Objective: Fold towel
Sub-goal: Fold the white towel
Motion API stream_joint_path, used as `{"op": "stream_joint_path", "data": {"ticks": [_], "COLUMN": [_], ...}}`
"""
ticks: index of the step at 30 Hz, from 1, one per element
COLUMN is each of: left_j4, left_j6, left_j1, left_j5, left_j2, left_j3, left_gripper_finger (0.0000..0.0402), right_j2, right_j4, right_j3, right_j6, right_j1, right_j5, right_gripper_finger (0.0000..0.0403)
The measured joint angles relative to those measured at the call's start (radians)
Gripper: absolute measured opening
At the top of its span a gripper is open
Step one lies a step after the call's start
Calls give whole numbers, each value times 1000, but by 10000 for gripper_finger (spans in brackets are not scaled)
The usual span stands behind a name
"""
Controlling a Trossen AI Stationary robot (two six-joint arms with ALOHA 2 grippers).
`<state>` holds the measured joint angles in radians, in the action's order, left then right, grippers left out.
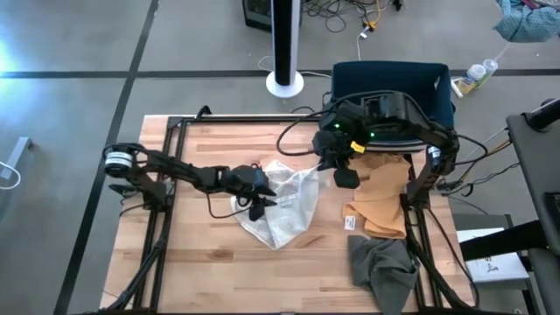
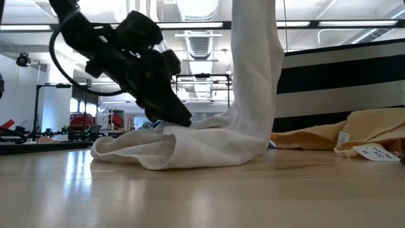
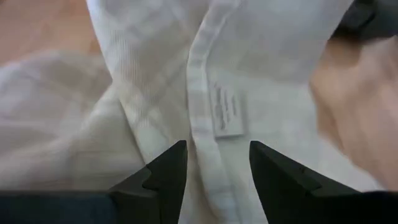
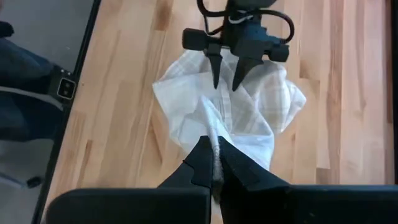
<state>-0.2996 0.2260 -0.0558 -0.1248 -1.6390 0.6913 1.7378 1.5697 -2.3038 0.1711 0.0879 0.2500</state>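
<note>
the table [image 1: 201, 262] holds the white towel [image 1: 284, 206] crumpled at its middle, not folded yet; nearly all folding is left. the right gripper [image 4: 216, 167] pinches one edge and lifts it high, the left gripper [image 3: 217, 165] hovers spread over the hem

In the low view the white towel [image 2: 253, 82] rises out of the top edge, so the right gripper holding it is cut off there. In the left wrist view, the printing on the towel's small label [image 3: 227, 110] is too blurred to read.
</note>
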Motion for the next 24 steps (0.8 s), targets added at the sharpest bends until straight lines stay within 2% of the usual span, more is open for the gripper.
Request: {"op": "stream_joint_path", "data": {"ticks": [7, 11, 16, 20, 24], "left_j4": [271, 427, 531, 587, 653], "left_j6": [-5, -10, -51, -91, -114], "left_j1": [0, 1, 1, 3, 3], "left_j5": [33, 34, 8, 3, 1], "left_j2": [-138, -162, -153, -143, -121], "left_j3": [159, 236, 288, 317, 329], "left_gripper_finger": [173, 169, 153, 108, 22], "right_j2": [0, 0, 0, 0, 0], "right_j4": [1, 2, 2, 2, 1], "right_j3": [20, 25, 27, 27, 27], "right_j6": [-6, -6, -4, -3, -3], "right_j1": [0, 0, 0, 0, 0], "right_j5": [0, -1, 0, -1, -1], "right_gripper_finger": [0, 0, 0, 0, 0]}}
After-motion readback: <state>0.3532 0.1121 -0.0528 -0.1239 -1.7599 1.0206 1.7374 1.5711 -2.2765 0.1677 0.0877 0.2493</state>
